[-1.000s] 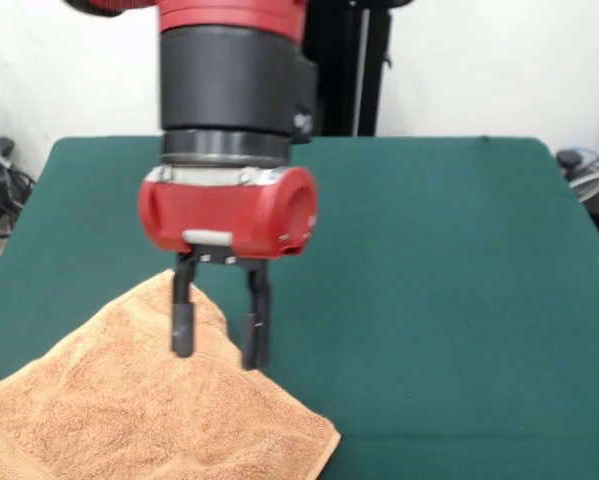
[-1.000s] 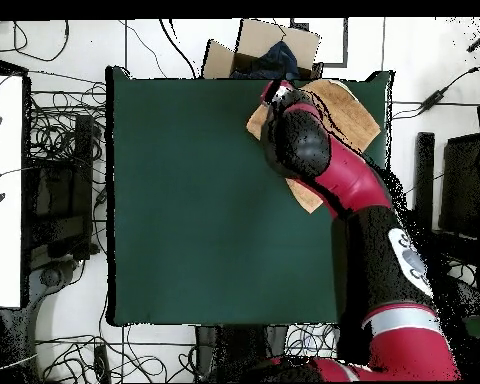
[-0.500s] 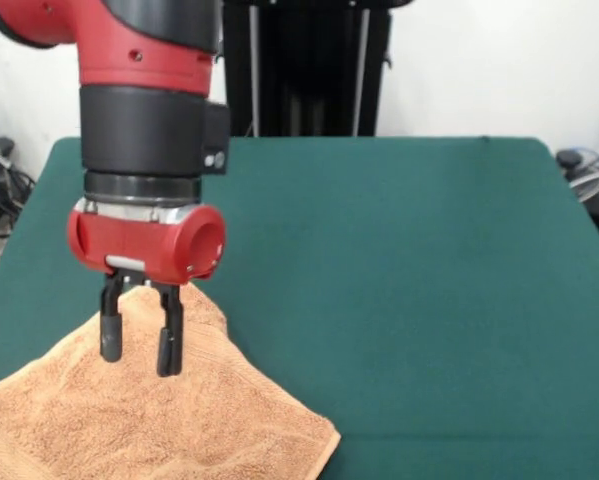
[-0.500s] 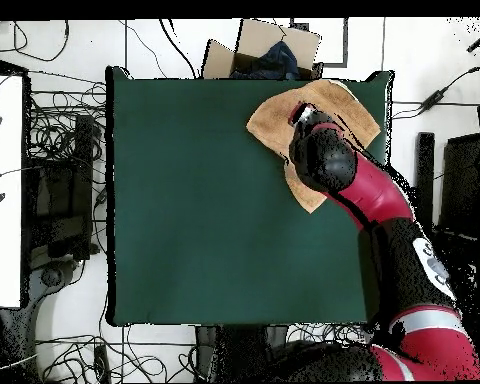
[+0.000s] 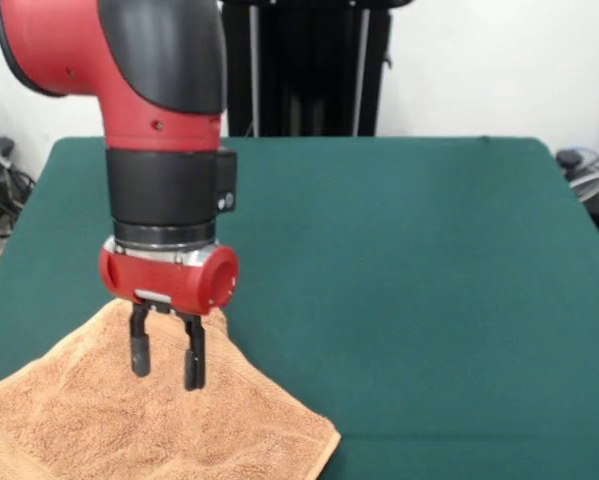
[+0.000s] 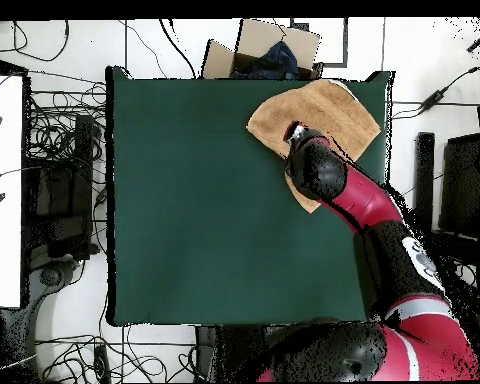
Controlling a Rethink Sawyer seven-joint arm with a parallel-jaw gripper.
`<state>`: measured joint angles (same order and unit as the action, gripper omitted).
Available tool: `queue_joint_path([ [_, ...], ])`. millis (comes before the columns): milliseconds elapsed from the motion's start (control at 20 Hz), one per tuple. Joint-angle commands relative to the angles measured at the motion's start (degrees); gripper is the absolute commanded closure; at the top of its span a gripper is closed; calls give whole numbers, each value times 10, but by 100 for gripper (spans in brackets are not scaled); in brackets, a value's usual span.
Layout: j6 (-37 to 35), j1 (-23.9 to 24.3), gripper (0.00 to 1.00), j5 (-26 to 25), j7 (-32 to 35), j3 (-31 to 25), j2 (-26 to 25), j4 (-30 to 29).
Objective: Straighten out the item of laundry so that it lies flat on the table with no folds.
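Note:
The item of laundry, a tan-orange terry towel (image 5: pixel 129 420) (image 6: pixel 324 112), lies spread at the near left corner of the green table (image 5: pixel 409 290) (image 6: pixel 204 200) in the front view, one corner pointing toward the far side. Its surface looks mostly flat with soft ripples, and its near part runs out of the picture. My gripper (image 5: pixel 165 366) hangs tilted over the towel's upper part, open, with nothing between its dark fingers (image 5: pixel 140 352). The tips hover well above the cloth. From overhead the arm (image 6: pixel 319 170) covers part of the towel.
A cardboard box (image 6: pixel 269 50) holding dark cloth sits off the table beside the towel's corner. Cables (image 6: pixel 59 130) and equipment lie on the floor around the table. The towel lies close to two table edges (image 6: pixel 384 100).
The gripper swung from the towel's far corner out toward its left side, then came back a little to the right and lower over the cloth. The towel has not visibly shifted.

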<state>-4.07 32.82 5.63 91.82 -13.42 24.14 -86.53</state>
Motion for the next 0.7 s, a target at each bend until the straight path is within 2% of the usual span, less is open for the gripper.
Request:
queue_joint_path([
  [50, -42, -9, 0, -35, 40, 0, -42, -9],
  [300, -61, -15, 0, -17, 60, 8, -55, -11],
  [700, -27, -7, 0, -12, 78, -4, -87, -19],
])
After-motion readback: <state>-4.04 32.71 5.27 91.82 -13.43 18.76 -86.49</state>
